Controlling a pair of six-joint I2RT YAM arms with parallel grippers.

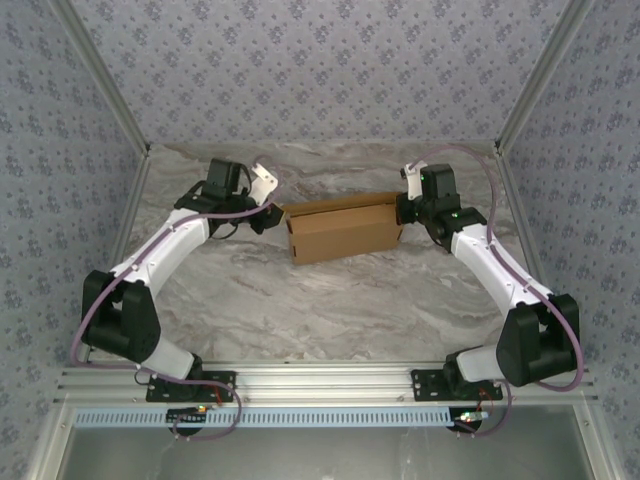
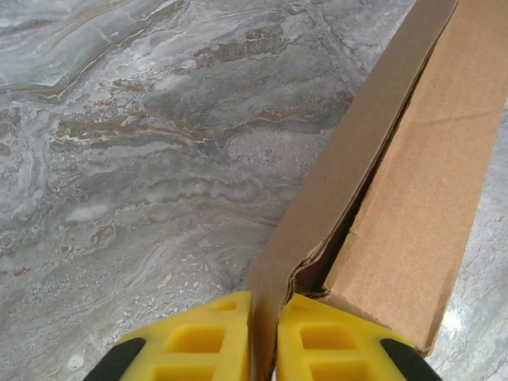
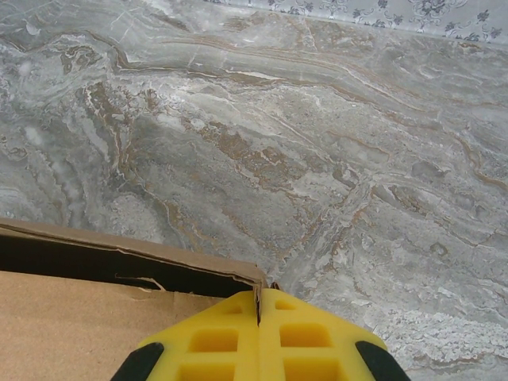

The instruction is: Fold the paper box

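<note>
Step in hand, judged: squaring up nearly formed plain brown cardboard box [image 1: 345,230], lying mid grey marbled worktop [image 1: 300,310]. Left jaws closing on left end of long back wall; right jaws clamped on right-end corner. Next move calls for tucking gaping wall inward without tearing.

Marbled tabletop [image 1: 330,300], grey with tan and white veins, reaching back to the walls. Behind it, back wall [image 1: 330,60] papered in grey-blue with a small repeating floral motif; same paper on the left wall [image 1: 50,180] and the right wall [image 1: 600,180]. Slanted metal posts at the corners, one left [image 1: 100,75], one right [image 1: 540,75]. Along the near edge, a ribbed aluminium rail [image 1: 330,378] across the full width; just below it, a pale slotted strip [image 1: 330,415], then a plain grey panel [image 1: 320,455]. In the right wrist view, a sliver of the papered wall above the marble.
</note>
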